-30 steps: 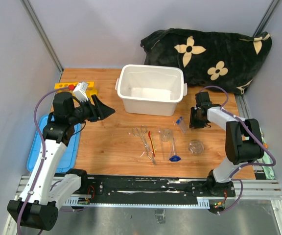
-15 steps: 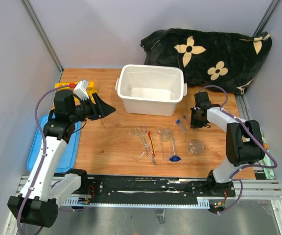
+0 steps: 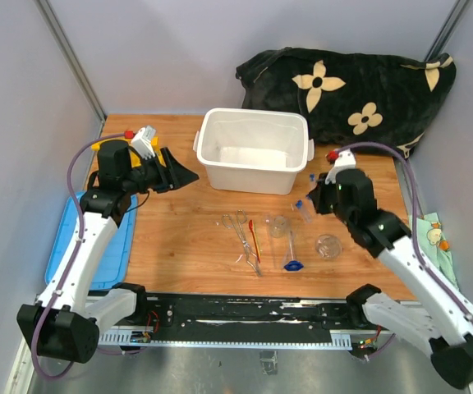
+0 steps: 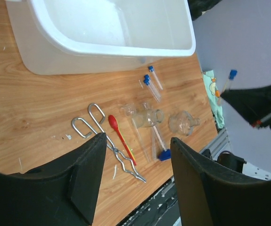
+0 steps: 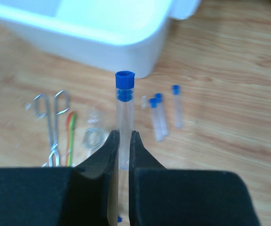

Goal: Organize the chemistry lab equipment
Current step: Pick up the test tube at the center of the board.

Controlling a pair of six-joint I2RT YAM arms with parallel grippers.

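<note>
Blue-capped tube (image 5: 124,108), pinched by R gripper (image 5: 124,141) mid-frame, is best kept upright toward upper-left yellow rack (image 3: 97,144); L gripper (image 4: 138,141) wide, empty.

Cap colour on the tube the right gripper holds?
Blue cap, clearest in the right wrist view.

Grey walls (image 3: 179,49), wood tabletop (image 3: 187,238), alu frame posts (image 3: 72,57).

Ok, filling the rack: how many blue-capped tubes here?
4 blue-capped tubes: one in the right hand, three on the table near the white bin. Others may be hidden.
</note>
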